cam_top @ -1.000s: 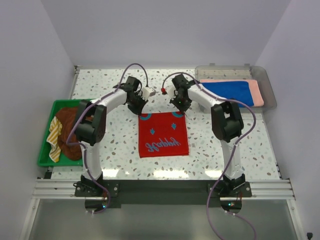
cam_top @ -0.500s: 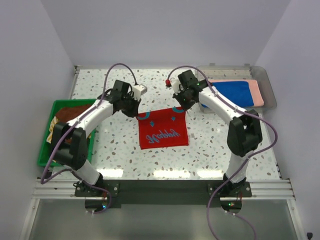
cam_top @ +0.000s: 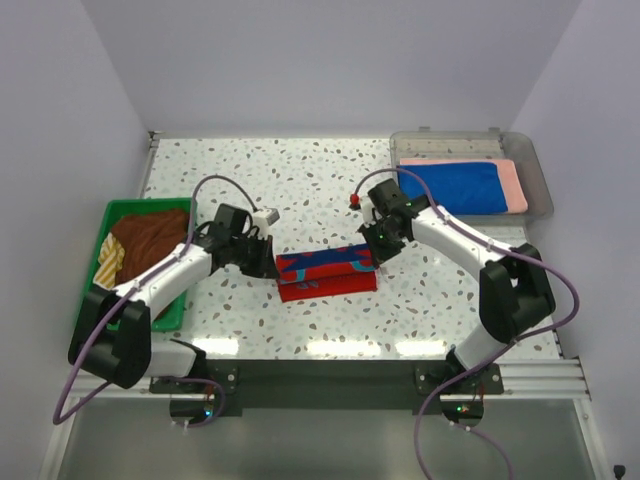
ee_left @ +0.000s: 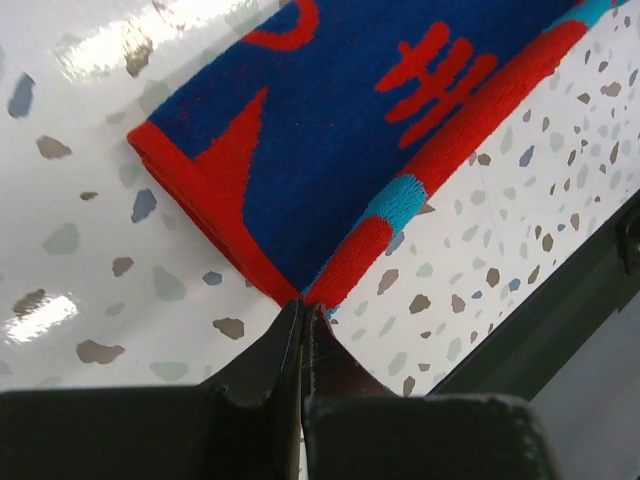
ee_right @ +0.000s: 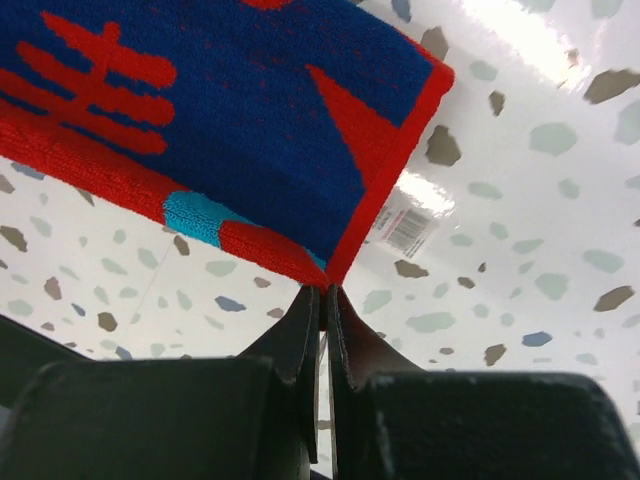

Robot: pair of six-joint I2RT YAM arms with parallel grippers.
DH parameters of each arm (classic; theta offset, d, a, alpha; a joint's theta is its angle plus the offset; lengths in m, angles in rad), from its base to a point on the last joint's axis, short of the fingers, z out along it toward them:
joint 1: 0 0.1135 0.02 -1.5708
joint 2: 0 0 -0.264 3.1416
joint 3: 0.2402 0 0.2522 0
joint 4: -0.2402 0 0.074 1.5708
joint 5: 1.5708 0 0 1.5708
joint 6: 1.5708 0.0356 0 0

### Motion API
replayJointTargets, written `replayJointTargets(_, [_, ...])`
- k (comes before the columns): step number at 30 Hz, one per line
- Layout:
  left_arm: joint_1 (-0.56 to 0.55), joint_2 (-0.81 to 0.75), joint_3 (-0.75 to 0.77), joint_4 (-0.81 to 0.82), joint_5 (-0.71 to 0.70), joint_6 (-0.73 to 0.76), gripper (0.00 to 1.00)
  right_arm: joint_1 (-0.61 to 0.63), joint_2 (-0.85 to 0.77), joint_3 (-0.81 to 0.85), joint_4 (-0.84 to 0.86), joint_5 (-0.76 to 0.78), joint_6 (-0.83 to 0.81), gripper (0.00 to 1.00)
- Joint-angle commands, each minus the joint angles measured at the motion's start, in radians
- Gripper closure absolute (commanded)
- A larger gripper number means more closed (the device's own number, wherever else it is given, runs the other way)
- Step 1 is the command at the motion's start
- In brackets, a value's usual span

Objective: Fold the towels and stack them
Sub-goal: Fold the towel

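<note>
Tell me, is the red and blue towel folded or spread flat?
Folded over: the towel shows a blue layer doubled onto red, left gripper and right gripper pinching its corners.

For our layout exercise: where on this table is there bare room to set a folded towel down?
Bare table runs along the back, between the green basket and the clear tray. A second strip lies in front of the patterned towel. The middle is crowded: both pairs of jaws pinch that towel's corners.
</note>
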Motion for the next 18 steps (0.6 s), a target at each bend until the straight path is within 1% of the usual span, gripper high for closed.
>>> replayJointTargets(1, [-0.001,-0.018,-0.056,0.031,0.014,-0.084,1.00,-0.011,-0.059,-0.048,0.021,0.002,0.073,1.00])
replayJointTargets(3, [0.002,-0.005,-0.079,0.042,-0.001,-0.101,1.00,-0.010,-0.056,-0.054,0.026,-0.017,0.082,1.00])
replayJointTargets(8, [0.000,0.052,-0.082,0.029,-0.050,-0.111,1.00,-0.010,-0.026,-0.077,0.044,-0.041,0.090,1.00])
replayJointTargets(18, [-0.035,0.087,-0.090,0.054,-0.082,-0.120,1.00,-0.010,0.007,-0.143,0.099,-0.052,0.109,1.00])
